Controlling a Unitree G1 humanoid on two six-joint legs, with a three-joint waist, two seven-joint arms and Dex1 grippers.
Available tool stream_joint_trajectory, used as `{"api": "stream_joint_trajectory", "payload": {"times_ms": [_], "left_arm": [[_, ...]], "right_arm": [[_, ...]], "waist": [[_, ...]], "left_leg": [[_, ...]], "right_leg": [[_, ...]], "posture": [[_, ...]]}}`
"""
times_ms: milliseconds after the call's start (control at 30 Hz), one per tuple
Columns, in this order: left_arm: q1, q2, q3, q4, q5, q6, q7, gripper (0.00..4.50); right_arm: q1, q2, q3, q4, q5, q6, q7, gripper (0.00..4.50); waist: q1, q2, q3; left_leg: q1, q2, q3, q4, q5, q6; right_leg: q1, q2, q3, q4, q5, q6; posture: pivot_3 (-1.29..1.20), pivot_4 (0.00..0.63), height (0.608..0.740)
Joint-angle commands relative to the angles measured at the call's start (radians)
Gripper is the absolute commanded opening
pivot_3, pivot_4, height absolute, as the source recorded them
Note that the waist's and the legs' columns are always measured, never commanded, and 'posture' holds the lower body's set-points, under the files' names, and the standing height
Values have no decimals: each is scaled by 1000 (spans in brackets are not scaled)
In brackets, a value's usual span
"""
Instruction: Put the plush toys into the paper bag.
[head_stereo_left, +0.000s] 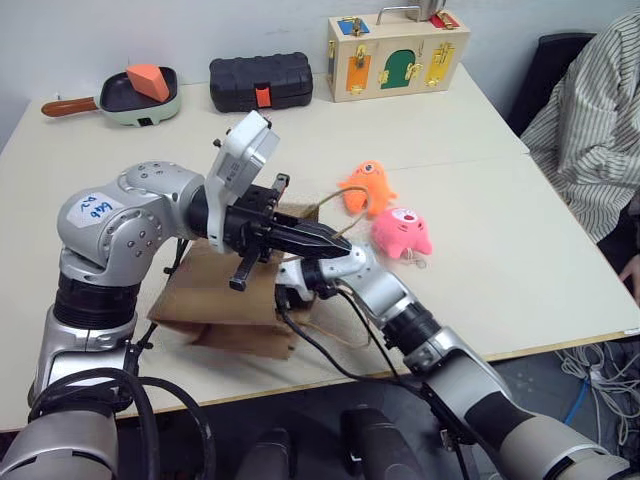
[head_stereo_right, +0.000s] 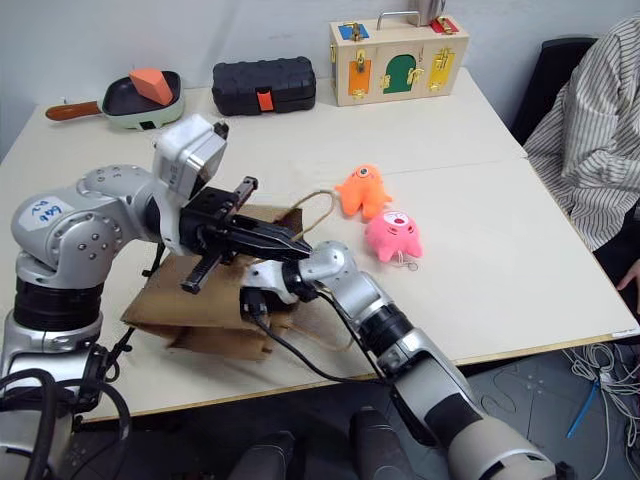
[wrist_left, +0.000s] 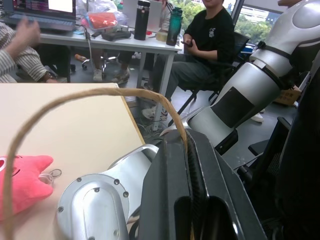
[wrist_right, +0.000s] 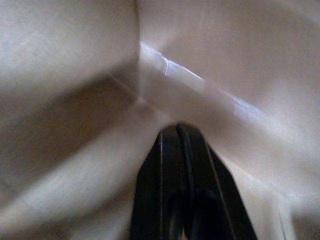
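Brown paper bag (head_stereo_right: 215, 300): lower left, open under both arms.
Left gripper (head_stereo_left: 335, 238): pinching cord handle (head_stereo_right: 318, 197).
Right gripper (wrist_right: 182, 131): fingers together, inside bag.
Plush toys: orange (head_stereo_left: 366, 186), pink (head_stereo_left: 402, 230), centre, outside.

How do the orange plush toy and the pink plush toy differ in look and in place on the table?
The orange plush toy is orange and shows one eye; the pink plush toy is pink with a white face patch. The orange one lies farther from the robot and close to the cord handle of the paper bag; the pink one lies nearer the robot, farther from the bag. Both are small, fuzzy, stubby-legged, and rest on the table outside the bag.
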Motion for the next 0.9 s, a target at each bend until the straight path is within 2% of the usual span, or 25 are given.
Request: {"api": "stream_joint_trajectory", "payload": {"times_ms": [33,267,500,800,900], "left_arm": [[-10,-4,8,-20,2,-24,0,0],[-40,17,52,-3,-11,-20,18,0],[-111,26,116,46,-44,18,52,0],[-83,49,96,19,-21,15,29,0],[-120,38,102,45,-28,25,42,0]], "right_arm": [[13,9,33,113,-87,-29,-95,25],[41,-44,35,255,-184,-35,-234,25],[50,-92,27,260,-215,-31,-306,25],[77,-118,8,167,-180,-7,-278,25],[89,-127,14,152,-196,-14,-285,25]], "waist": [[5,0,0],[4,0,0],[22,1,-1],[37,3,-2],[36,3,-2]], "left_leg": [[0,0,-1,0,0,0],[2,-2,-1,1,0,0],[2,-3,-1,4,1,-1],[3,-3,-2,4,2,-3],[3,-3,-2,4,2,-3]], "right_leg": [[0,0,0,0,0,0],[1,-2,0,0,0,0],[5,-2,2,0,0,0],[7,-2,2,1,0,0],[7,-2,2,1,0,0]], "posture": [[0,150,740],[0,150,740],[0,150,740],[0,150,740],[0,150,740]]}}
